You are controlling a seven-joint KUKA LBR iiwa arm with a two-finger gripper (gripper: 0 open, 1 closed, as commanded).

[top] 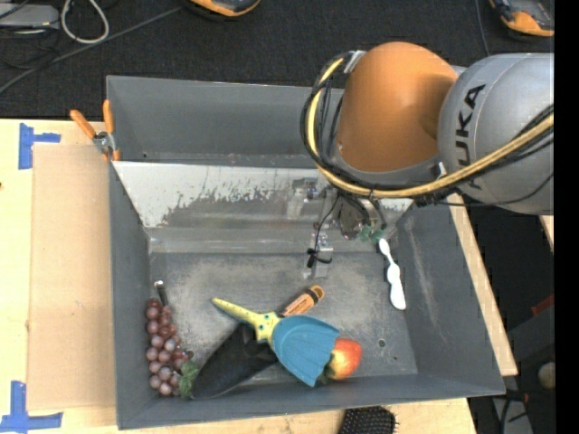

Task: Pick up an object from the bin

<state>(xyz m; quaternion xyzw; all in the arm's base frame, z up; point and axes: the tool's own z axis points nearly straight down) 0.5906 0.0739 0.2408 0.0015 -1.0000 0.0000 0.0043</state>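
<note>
The gripper (317, 250) hangs near the grey metal bin's (208, 134) back wall, nothing picked yet. I cannot tell if it's open. Next it must go down onto a thing.

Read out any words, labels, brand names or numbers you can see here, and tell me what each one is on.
"UKA": black letters on the robot arm's grey housing, at upper right. This is probably the brand name KUKA, with its first letter cut off at the housing's edge.
The loose things in the bin carry no print that can be read.
</note>
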